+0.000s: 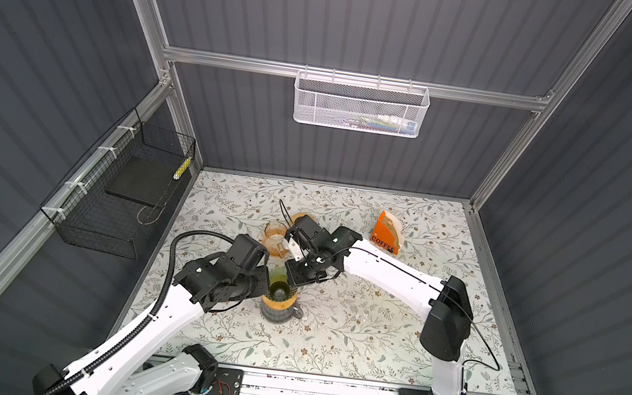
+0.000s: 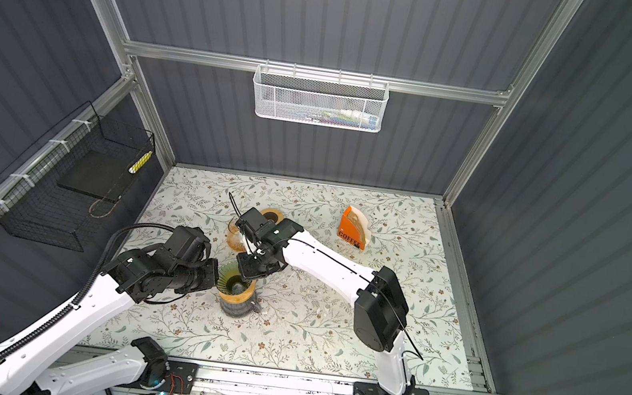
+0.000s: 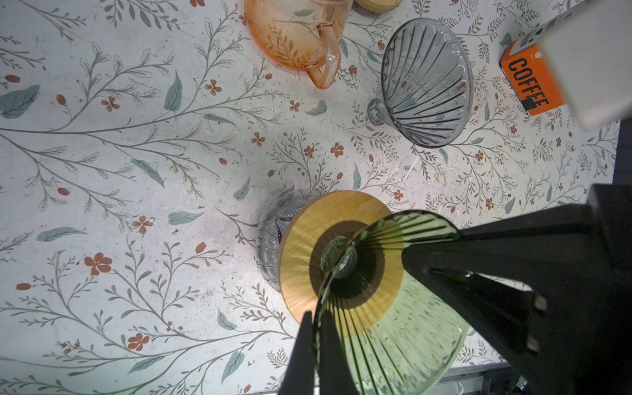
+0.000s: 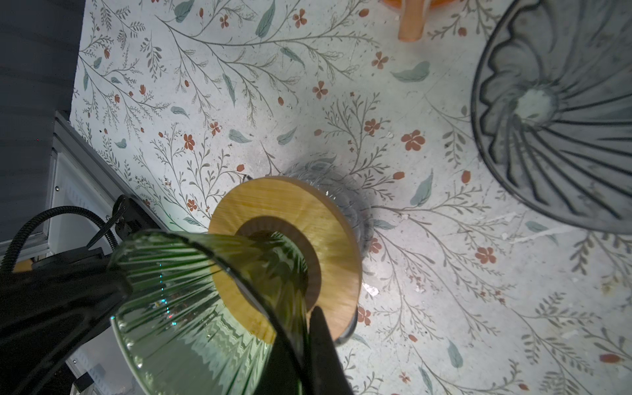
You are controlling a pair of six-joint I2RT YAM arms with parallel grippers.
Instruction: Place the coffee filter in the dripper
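A green ribbed glass dripper (image 1: 279, 285) (image 2: 234, 279) sits tilted with its spout in a wooden ring (image 3: 307, 232) (image 4: 307, 205) on top of a grey glass carafe (image 1: 277, 315). My left gripper (image 3: 318, 328) (image 1: 268, 281) is shut on one side of the dripper's (image 3: 393, 307) rim. On the opposite side of that rim my right gripper (image 4: 306, 328) (image 1: 295, 275) is shut on the dripper (image 4: 178, 307). The white coffee filters (image 1: 395, 223) (image 2: 362, 220) stand in an orange "COFFEE" holder (image 3: 530, 82) at the back right, away from both grippers.
A second, grey glass dripper (image 3: 427, 82) (image 4: 564, 136) lies on its side on the floral mat beyond the carafe. An orange glass server (image 1: 274, 235) (image 3: 290, 37) stands behind the grippers. A black wire basket (image 1: 118, 187) hangs on the left wall.
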